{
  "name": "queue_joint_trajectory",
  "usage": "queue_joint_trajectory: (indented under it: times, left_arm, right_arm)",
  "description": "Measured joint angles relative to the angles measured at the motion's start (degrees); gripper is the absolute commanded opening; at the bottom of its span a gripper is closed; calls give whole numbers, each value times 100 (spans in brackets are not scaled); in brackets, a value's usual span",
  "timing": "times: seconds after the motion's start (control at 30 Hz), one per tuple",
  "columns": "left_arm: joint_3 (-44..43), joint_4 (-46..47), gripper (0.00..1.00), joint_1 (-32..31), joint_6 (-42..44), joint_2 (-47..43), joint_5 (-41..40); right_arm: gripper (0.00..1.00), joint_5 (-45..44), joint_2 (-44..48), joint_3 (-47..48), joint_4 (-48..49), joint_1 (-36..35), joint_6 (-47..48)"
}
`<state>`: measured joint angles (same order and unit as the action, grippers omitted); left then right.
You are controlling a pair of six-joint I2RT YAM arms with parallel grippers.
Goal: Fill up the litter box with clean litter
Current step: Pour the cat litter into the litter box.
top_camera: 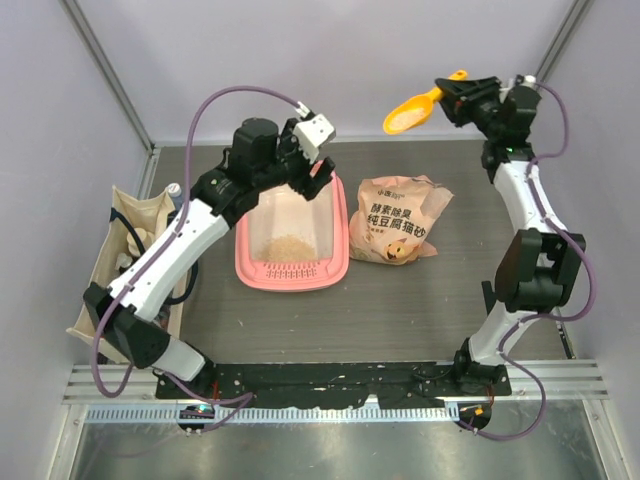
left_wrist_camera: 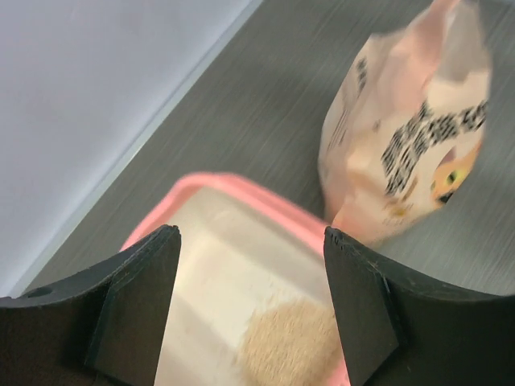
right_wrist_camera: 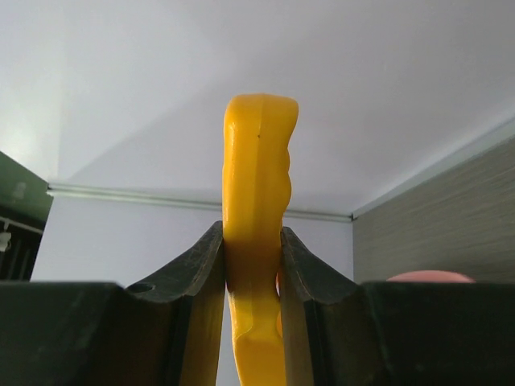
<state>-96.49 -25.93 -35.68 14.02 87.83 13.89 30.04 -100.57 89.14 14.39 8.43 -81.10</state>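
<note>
The pink litter box [top_camera: 243,252] lies on the table left of centre, its slotted grille toward the near edge. A small pile of tan clean litter [top_camera: 288,246] sits on its whitish floor. My left gripper [top_camera: 308,180] hangs open above the far end of the box with nothing between its fingers. In the left wrist view the box rim [left_wrist_camera: 241,186] and the litter [left_wrist_camera: 294,346] show between the spread jaws of that gripper [left_wrist_camera: 251,237]. My right gripper [top_camera: 452,98] is raised at the back right, shut on the handle of a yellow-orange scoop [top_camera: 405,118] [right_wrist_camera: 256,161] with pale granules in its bowl.
A peach litter bag [top_camera: 398,222] [left_wrist_camera: 410,129] with a cartoon cat lies just right of the box. A beige tote bag [top_camera: 120,260] with items inside stands along the left edge. Walls enclose the table at the back and sides.
</note>
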Motion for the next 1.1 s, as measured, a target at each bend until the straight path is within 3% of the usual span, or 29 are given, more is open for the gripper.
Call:
queue_joint_trajectory:
  times: [0.17,0.5,0.73,1.1]
  left_arm:
    - [1040,-140,75,96,411,-739,-638]
    - [1552,-256,75,754,887,-1633,-887]
    - [2081,-125,76,994,938,-2100,-887]
    - [2579,-13,76,1001,1073,-2691,-798]
  right_arm:
    - [1,-144,-334,192,-94,-1003,195]
    - [1,39,-935,-162,188,-2509,1368]
    - [1,44,-1196,-269,313,-2979,2859]
    - [1,-651,-1165,-232,-280,-4339,6548]
